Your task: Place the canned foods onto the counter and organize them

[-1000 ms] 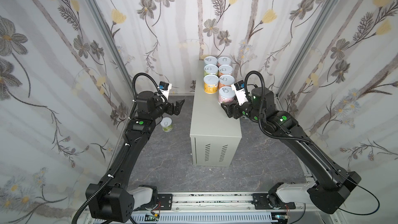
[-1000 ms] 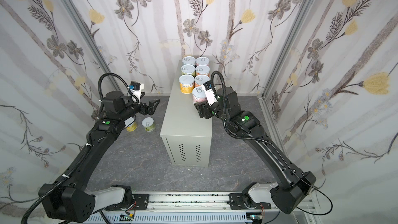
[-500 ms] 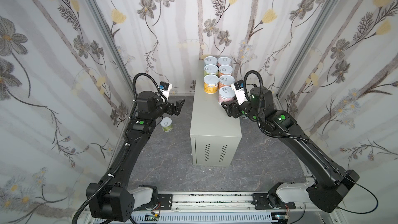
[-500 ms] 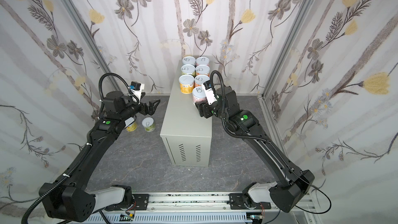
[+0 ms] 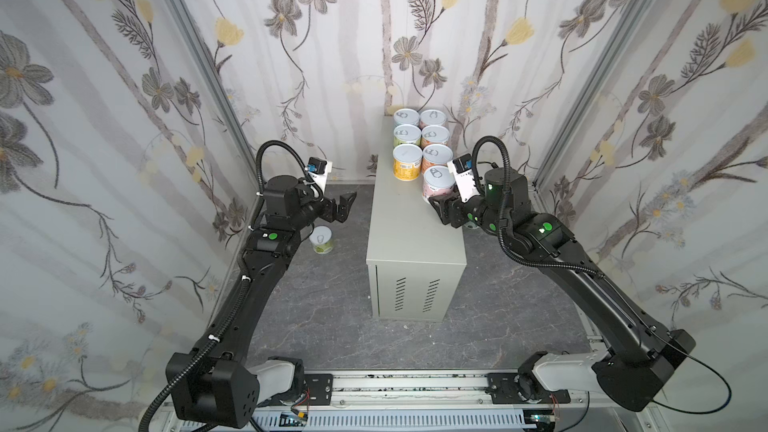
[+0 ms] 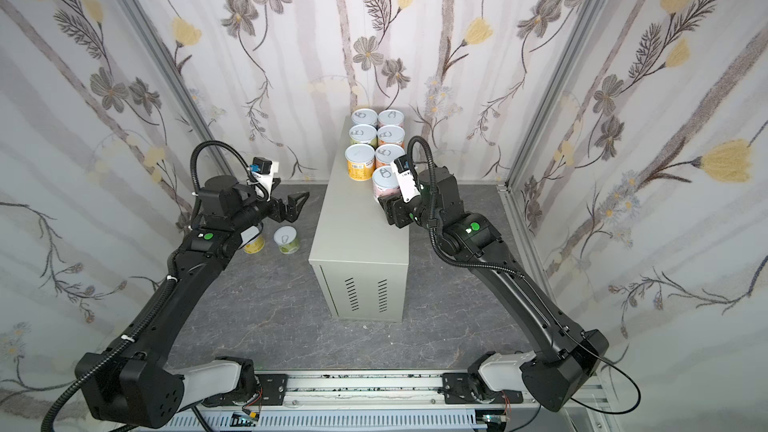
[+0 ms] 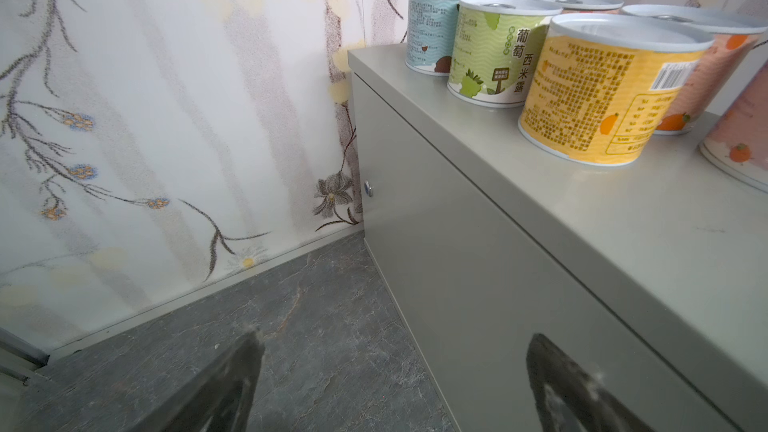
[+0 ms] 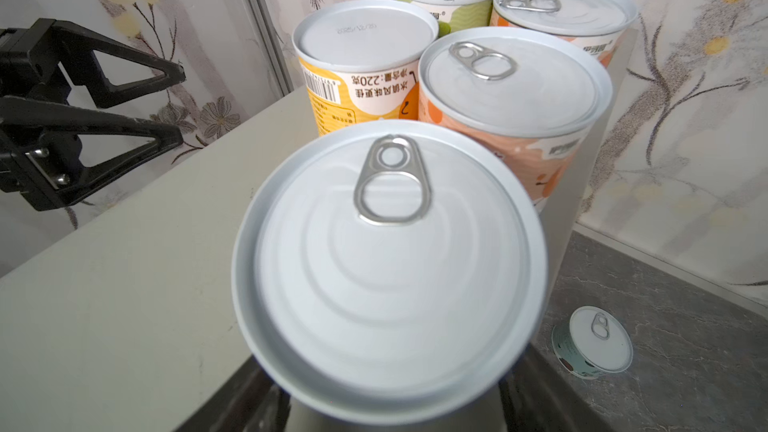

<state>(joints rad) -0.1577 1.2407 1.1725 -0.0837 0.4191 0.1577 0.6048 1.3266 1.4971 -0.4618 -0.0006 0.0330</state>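
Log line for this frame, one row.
left hand: open, empty | right hand: around pink-labelled tin on grey-beige metal cabinet, grip unclear | tins on cabinet: seven

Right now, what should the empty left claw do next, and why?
Probably dip down to the green can on the floor: the left gripper hangs open and empty nearby, and the counter has a free spot beside the pink can.
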